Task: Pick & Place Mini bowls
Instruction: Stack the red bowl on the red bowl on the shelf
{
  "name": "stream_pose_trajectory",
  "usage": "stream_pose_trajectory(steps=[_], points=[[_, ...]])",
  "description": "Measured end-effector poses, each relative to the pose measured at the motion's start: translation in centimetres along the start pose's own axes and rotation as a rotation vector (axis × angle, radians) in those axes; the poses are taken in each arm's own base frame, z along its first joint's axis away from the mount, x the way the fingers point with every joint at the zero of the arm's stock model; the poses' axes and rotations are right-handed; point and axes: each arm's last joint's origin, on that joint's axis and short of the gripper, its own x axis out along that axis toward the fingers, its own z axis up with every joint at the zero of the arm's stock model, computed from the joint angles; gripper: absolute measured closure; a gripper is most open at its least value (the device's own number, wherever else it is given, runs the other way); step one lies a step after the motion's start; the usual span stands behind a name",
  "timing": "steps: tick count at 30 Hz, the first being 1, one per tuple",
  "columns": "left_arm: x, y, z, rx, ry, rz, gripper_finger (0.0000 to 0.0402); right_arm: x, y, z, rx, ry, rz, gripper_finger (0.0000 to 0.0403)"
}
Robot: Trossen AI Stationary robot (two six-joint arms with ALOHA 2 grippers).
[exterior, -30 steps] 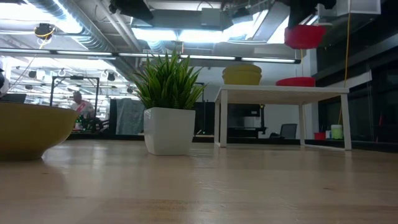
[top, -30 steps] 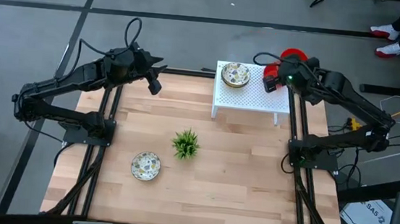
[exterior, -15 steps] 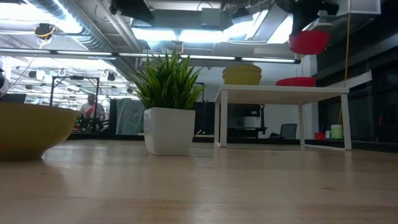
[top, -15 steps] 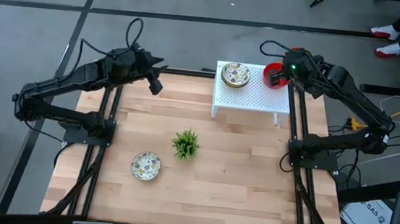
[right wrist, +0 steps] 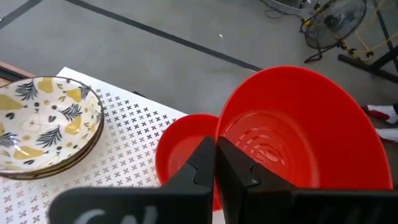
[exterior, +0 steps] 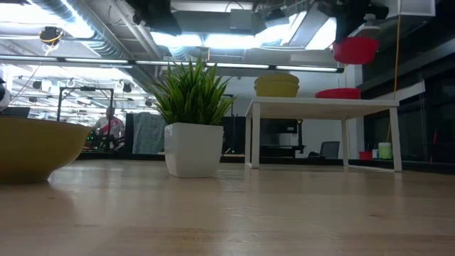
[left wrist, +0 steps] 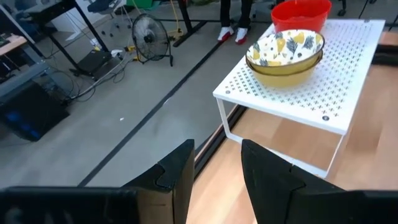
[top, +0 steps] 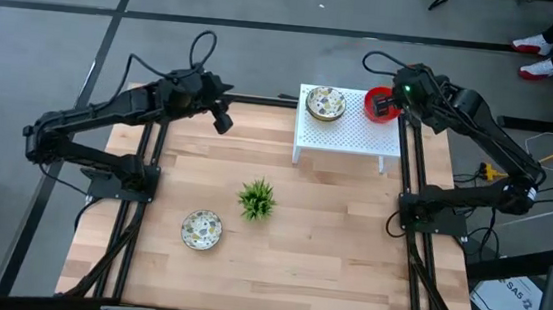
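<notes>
My right gripper (right wrist: 215, 163) is shut on a glossy red mini bowl (right wrist: 298, 134), held above the white perforated shelf (top: 351, 133) at its far right corner. A second red bowl (right wrist: 181, 155) sits on the shelf just below it (exterior: 338, 93). Two stacked cream patterned bowls (top: 325, 104) rest on the shelf's far left part. Another patterned bowl (top: 201, 230) sits on the table near the left side. My left gripper (top: 221, 120) hangs open over the table's far left area, and its wrist view faces the shelf (left wrist: 298, 93). My right gripper pinches the red bowl's rim (right wrist: 217, 133), with one finger on the inner wall and one on the outside. The bowl is lifted clear (exterior: 355, 50), slightly tilted, above the red bowl on the shelf.
A small green plant in a white pot (top: 257, 199) stands mid-table, between the shelf and the lone patterned bowl. Bare wood lies along the table's near and right parts. A person (exterior: 108, 126) shows in the room far behind.
My right gripper carried the red bowl from beyond the shelf's far right corner toward the shelf, down a little, until it hung over the red bowl there. My left gripper shifted slightly toward the table's right.
</notes>
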Motion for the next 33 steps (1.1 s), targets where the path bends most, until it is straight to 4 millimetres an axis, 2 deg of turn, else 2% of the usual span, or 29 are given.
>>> stream_pose_trajectory(steps=[9, 19, 33], points=[[0.3, -0.1, -0.1, 0.055, 0.010, -0.003, 0.0274, 1.2, 1.0, 0.1, -0.017, 0.032, -0.013, 0.0394], [0.3, -0.2, -0.3, 0.071, 0.036, -0.007, 0.0274, 3.9, 2.8, 0.4, -0.052, 0.102, -0.017, 0.0394], [0.3, -0.2, -0.5, 0.077, 0.054, -0.009, 0.0274, 6.6, 3.3, 0.9, -0.071, 0.157, 0.009, 0.0394]])
